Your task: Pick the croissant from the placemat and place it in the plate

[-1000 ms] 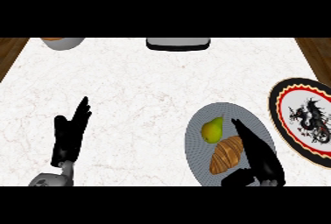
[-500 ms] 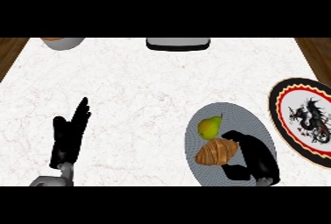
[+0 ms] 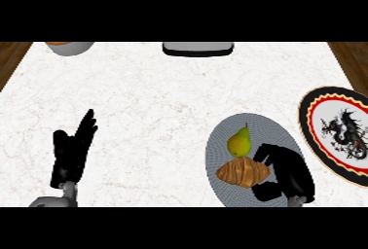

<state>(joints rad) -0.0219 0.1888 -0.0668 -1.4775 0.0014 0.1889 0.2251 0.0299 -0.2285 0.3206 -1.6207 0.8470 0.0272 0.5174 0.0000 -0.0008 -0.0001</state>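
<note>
Croissant (image 3: 244,172) and pear (image 3: 239,141) on grey placemat (image 3: 248,124), my right hand (image 3: 287,172) curled around the croissant; patterned plate (image 3: 338,133) cut off at right; left hand (image 3: 72,151) straight-fingered.

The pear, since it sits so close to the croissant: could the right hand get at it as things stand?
Probably not. The pear lies uncovered on the grey mat, just beyond the croissant that the right hand curls around, but that hand is occupied.
</note>
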